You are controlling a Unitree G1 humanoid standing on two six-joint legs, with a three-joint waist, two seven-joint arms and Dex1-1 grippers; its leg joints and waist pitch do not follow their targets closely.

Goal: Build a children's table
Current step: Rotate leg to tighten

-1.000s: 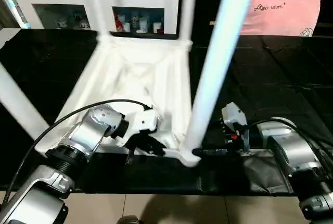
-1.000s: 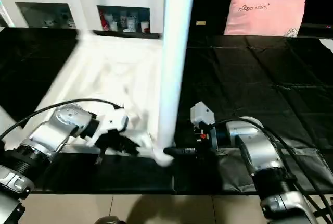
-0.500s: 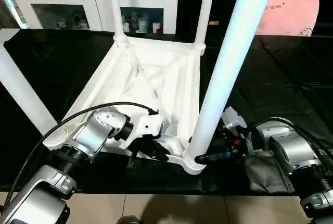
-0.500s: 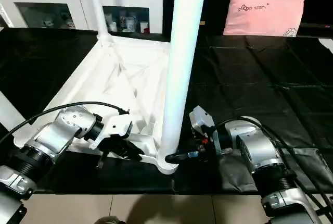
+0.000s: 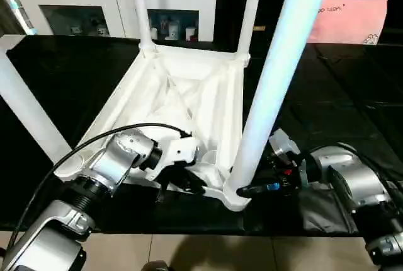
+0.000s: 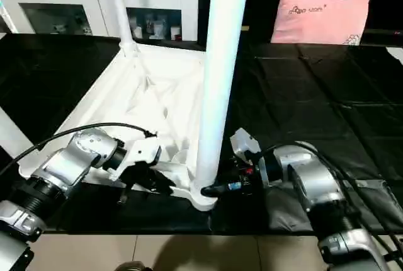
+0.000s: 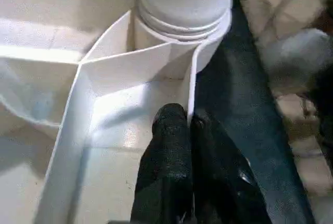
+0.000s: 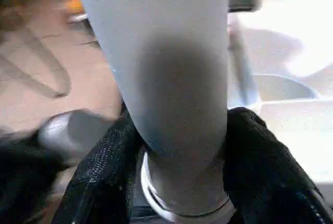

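The children's table lies upside down: its white ribbed tabletop (image 5: 182,88) rests on the black cloth with four white legs standing up. My left gripper (image 7: 188,125) is shut on the tabletop's thin near rim, close to the near right corner socket (image 7: 182,10). That same left gripper (image 5: 189,183) is also seen from the head. My right gripper (image 5: 242,190) is shut on the base of the near right leg (image 5: 271,88), one black finger (image 8: 104,172) on each side of the tube (image 8: 171,67).
A black cloth (image 5: 340,94) covers the work surface; its front edge meets tiled floor (image 5: 208,252). A white glass-doored cabinet (image 5: 82,6) stands behind, and a pink pillow (image 5: 352,19) at the back right. The other legs (image 5: 141,6) (image 5: 254,6) (image 5: 25,110) rise around my arms.
My right gripper's fingers have closed in on the near right leg's base. The left gripper keeps its hold on the rim. The table has shifted a little.
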